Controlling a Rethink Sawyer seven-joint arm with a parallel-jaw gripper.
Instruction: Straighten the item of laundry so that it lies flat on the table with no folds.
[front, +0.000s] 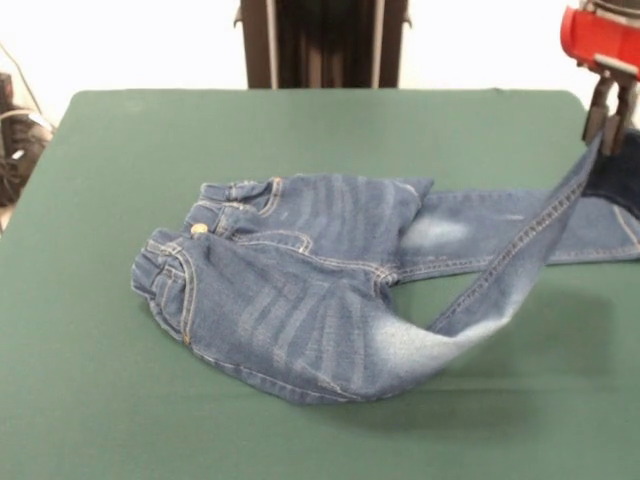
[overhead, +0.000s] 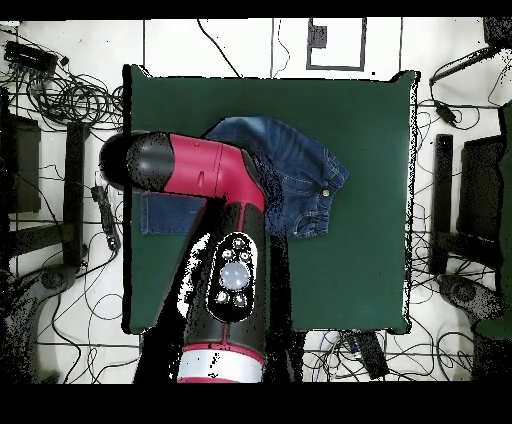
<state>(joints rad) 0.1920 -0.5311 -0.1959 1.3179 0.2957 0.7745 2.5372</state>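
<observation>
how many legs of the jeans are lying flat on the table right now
1. One leg lies flat on the table, stretching toward the front view's right edge. The other leg is lifted off it, held up by the gripper.

Front camera low across the table (front: 100, 400) facing the pedestal (front: 322, 42), overhead camera straight down, only the overhead one taking in the whole tabletop.
</observation>
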